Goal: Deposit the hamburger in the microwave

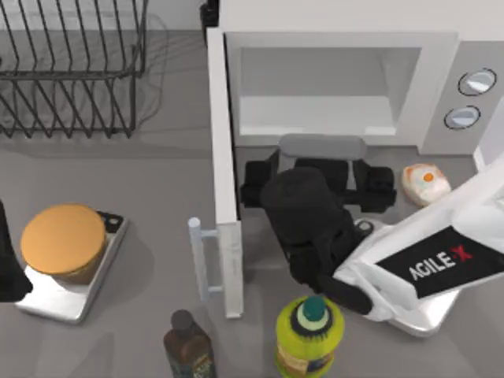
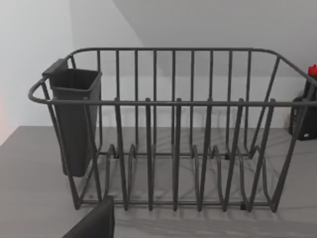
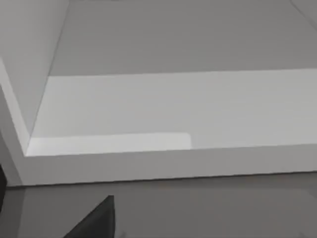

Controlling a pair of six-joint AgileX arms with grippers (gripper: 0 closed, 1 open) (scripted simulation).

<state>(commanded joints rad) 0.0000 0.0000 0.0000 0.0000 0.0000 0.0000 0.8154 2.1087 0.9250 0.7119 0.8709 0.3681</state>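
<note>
Counts from the top view: one microwave (image 1: 441,87) with two round grey dials (image 1: 470,98), one hamburger (image 1: 63,240), two bottles, two metal trays, one wire dish rack (image 1: 71,67), and one small white item with an orange spot (image 1: 425,183). The microwave door (image 1: 224,173) stands swung open, its white bar handle (image 1: 197,260) facing the left of the table.

The right gripper (image 1: 319,175) sits just in front of the pale cavity (image 1: 323,87), low at the sill. Whether it is open or closed cannot be told, nor whether it holds anything. The white-and-orange item lies near it, toward the dials. Behind its wrist stands the yellow-green bottle (image 1: 309,335), and further toward the door stands the dark brown bottle (image 1: 187,346). One silver tray (image 1: 429,315) lies under the right arm.

The hamburger rests on the other silver tray (image 1: 79,295), well apart from the right gripper, beyond the open door. It is just beside the left arm (image 1: 8,264), which is parked at the table's left edge.

In the left wrist view the dish rack (image 2: 173,129) stands ahead of the left gripper. One dark cutlery cup (image 2: 74,119) hangs on the rack's end. How far this gripper is open cannot be told.

In the right wrist view the microwave cavity floor (image 3: 173,106) lies straight ahead of the gripper and close, with the front sill (image 3: 163,166) nearest.
</note>
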